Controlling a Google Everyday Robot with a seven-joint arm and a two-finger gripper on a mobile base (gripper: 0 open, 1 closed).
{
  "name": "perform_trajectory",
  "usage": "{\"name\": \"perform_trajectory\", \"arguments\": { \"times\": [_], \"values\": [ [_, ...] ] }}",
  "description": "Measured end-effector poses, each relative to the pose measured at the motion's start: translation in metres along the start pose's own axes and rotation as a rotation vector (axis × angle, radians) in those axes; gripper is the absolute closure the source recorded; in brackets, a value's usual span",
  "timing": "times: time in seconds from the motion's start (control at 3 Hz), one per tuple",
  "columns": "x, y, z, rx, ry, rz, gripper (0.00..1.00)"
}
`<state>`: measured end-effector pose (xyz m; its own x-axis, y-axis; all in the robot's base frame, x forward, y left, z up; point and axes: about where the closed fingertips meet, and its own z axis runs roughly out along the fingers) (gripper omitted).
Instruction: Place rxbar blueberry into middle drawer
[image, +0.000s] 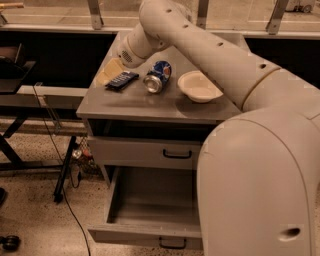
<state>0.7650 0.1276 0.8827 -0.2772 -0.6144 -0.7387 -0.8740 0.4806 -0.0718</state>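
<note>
The rxbar blueberry (121, 80) was found lying flat on the grey cabinet top (150, 107), near its left edge, about midway front to back, not yet in the drawer. The gripper (109, 74) was seen just behind and to the left of it, at the end of the pale arm (210, 55), low over the top and very close to the bar. Whether the gripper was open or closed could not be told. It was not yet holding the bar, but whether there was contact could not be confirmed either.

Just to the right of the bar a crushed blue soda can (157, 76) was lying on its side, and further right a pale bowl (199, 86) was standing. Below the top, the upper drawer front (140, 150) was shut. Under it the middle drawer (150, 197) was pulled out, and its tray appeared to hold nothing.

The step in hand was judged to be the grasp of the bar. It would be done well if the bar were taken across its narrow width, near its middle, with the gripper kept away from the can so that the can is not pushed. Because the bar is thin, a low approach close to the surface would be needed.

The long axis of the bar was seen to run diagonally, from the front left toward the rear right, with the far end pointing at the can.
</note>
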Motion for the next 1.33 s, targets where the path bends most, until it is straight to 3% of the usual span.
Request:
{"name": "perform_trajectory", "arguments": {
  "times": [0.67,1.33],
  "values": [
    [-0.005,0.008,0.032,0.007,0.016,0.033,0.00],
    [0.011,-0.011,0.042,0.049,0.033,0.090,0.00]
  ]
}}
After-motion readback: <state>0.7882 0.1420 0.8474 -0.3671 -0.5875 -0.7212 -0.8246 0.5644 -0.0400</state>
